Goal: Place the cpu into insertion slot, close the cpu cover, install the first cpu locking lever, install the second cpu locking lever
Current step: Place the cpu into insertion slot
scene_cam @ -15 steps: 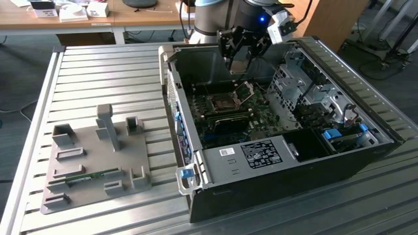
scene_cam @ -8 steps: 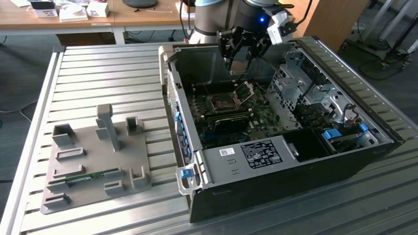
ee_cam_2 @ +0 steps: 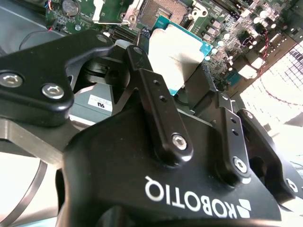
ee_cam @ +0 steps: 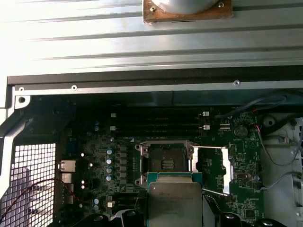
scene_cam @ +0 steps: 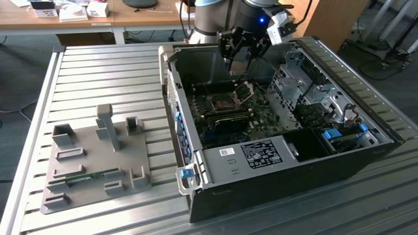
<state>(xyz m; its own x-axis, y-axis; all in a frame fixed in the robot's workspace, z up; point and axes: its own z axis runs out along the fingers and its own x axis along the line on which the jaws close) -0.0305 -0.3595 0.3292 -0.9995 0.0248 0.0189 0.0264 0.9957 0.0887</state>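
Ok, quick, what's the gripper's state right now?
Gripper: shut on the cpu, held above the insertion slot.

We see chip (ee_cam_2: 176,53): dull silver metal face. Gripper (ee_cam_2: 171,58): smooth shiny black. Table (scene_cam: 98,73): ribbed bare metal. Board (ee_cam: 244,163): green, glossy. Tray (scene_cam: 85,164): matt grey plastic.

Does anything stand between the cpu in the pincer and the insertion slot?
Nothing visible does. The pincer holds the cpu above the board, and the insertion slot lies open and bare, with the cpu cover swung up to one side of it.
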